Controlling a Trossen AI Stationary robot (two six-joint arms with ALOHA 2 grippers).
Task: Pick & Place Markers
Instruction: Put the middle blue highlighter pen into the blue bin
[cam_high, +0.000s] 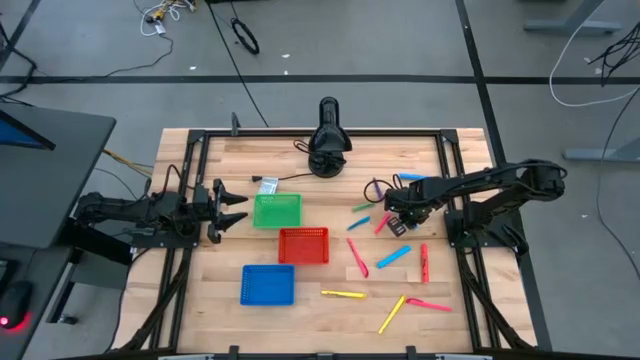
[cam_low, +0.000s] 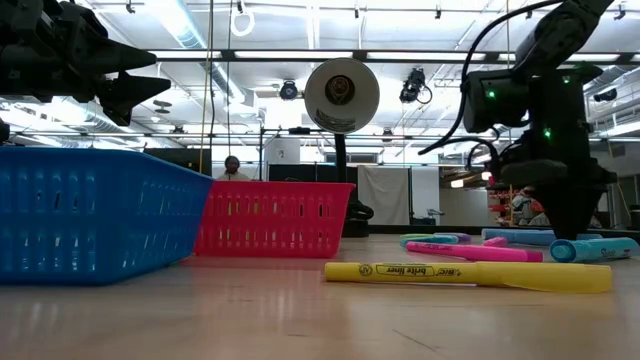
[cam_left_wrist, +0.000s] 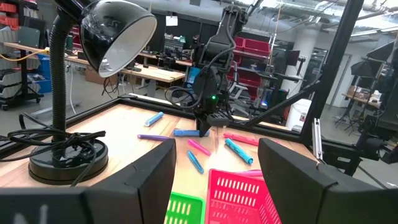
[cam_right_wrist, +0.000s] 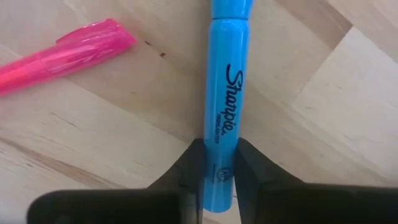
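Observation:
Several markers in blue, pink, yellow, red and green lie scattered on the right half of the wooden table (cam_high: 340, 320). My right gripper (cam_high: 396, 218) points down among them, shut on a blue Sharpie marker (cam_right_wrist: 221, 93). A pink marker (cam_right_wrist: 62, 53) lies just beside it. My left gripper (cam_high: 238, 205) hangs open above the table's left side, next to the green basket (cam_high: 277, 210). In the left wrist view its fingers spread wide, and the right gripper (cam_left_wrist: 209, 127) shows farther off. My right gripper pinches the blue marker's barrel near one end (cam_right_wrist: 219, 163) between its two fingers (cam_right_wrist: 189, 168). The fingers come from above, pointing down, and lie across the marker. The marker lies level along the wood; I cannot tell whether it is lifted off.
A red basket (cam_high: 303, 245) and a blue basket (cam_high: 268, 284) stand at the table's middle. A black desk lamp (cam_high: 328, 150) with its cord stands at the far edge. Yellow markers (cam_high: 343, 294) and a pink one (cam_high: 428, 304) lie near the near edge.

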